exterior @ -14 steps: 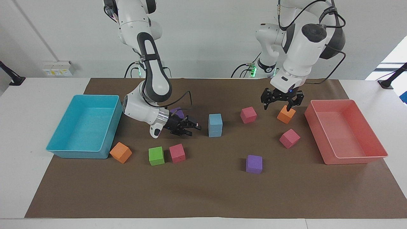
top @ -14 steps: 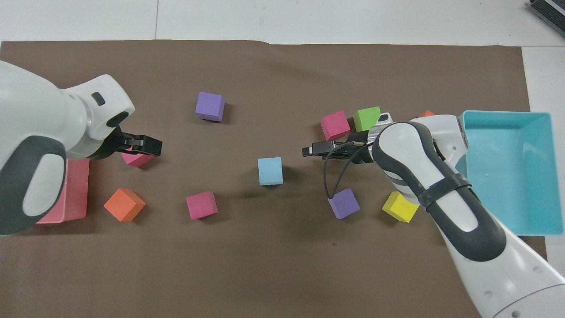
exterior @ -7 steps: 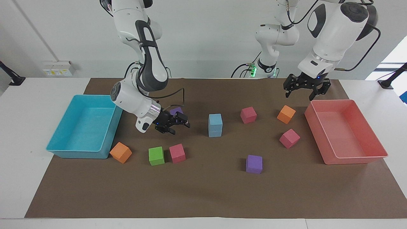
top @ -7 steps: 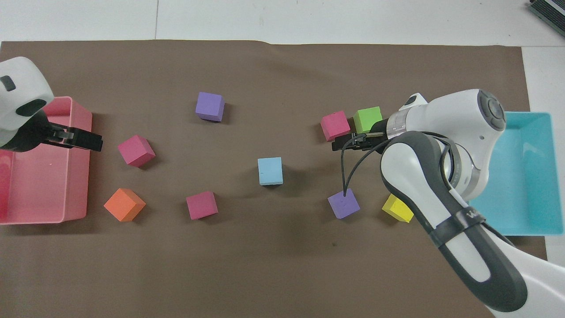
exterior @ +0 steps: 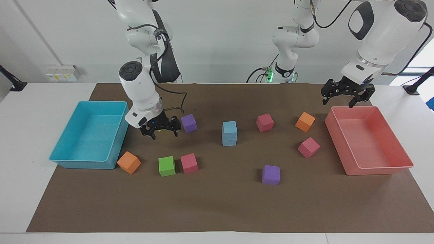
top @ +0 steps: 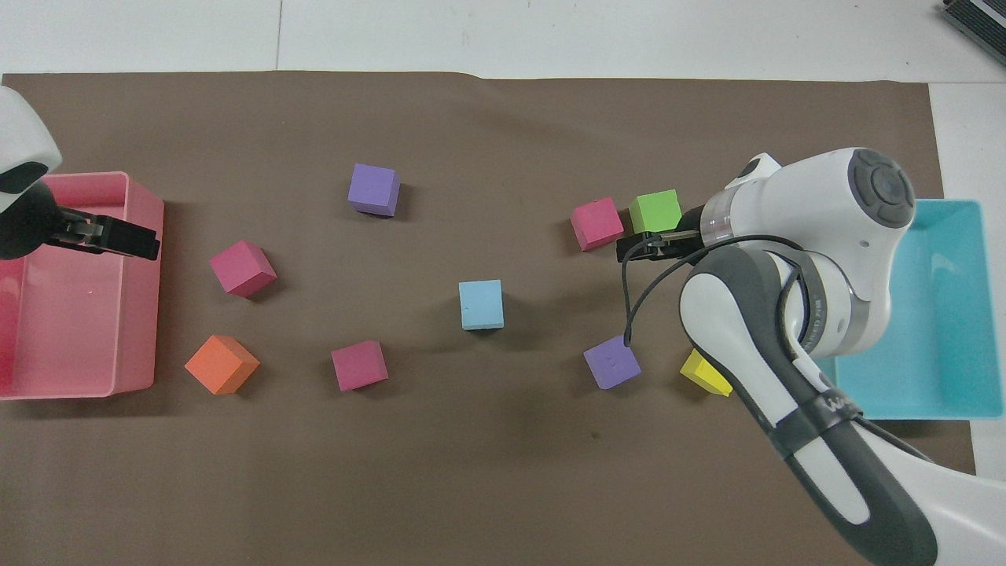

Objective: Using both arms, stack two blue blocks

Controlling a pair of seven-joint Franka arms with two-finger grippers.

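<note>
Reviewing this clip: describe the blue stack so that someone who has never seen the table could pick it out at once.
Start from the brown mat between the turquoise tray and the pink tray. Near the mat's middle stand the blue blocks, one squarely on the other, touched by neither gripper. Every other cube lies singly and is pink, purple, orange, green or yellow; this is the only light-blue one and the only stack.

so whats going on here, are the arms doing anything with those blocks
Neither arm holds anything. The two blue blocks already stand stacked, one on the other, in the middle of the brown mat. The right gripper hangs open beside the turquoise tray, over the mat near the green cube. The left gripper hangs open over the rim of the pink tray nearest the middle of the mat. The other coloured cubes lie scattered around.
</note>
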